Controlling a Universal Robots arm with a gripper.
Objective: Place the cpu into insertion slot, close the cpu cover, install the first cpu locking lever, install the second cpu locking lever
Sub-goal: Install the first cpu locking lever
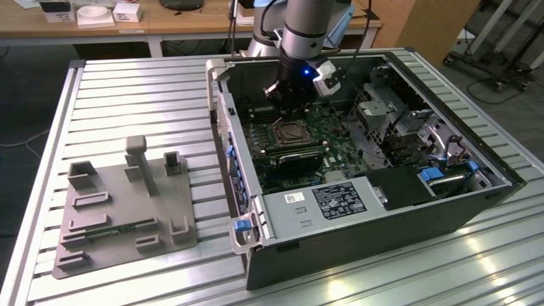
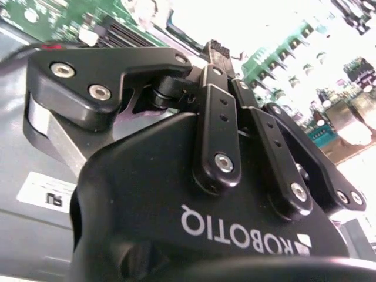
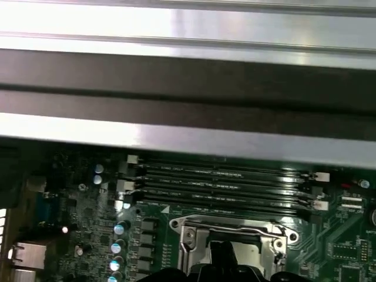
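Exterior view: the gripper is hovering just above the insertion slot on the green board (likely lining up overhead); it is not gripping anything.

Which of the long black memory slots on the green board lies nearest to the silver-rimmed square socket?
The outermost long black memory slot of the row, directly beside the silver-rimmed square socket; the others lie beyond it.
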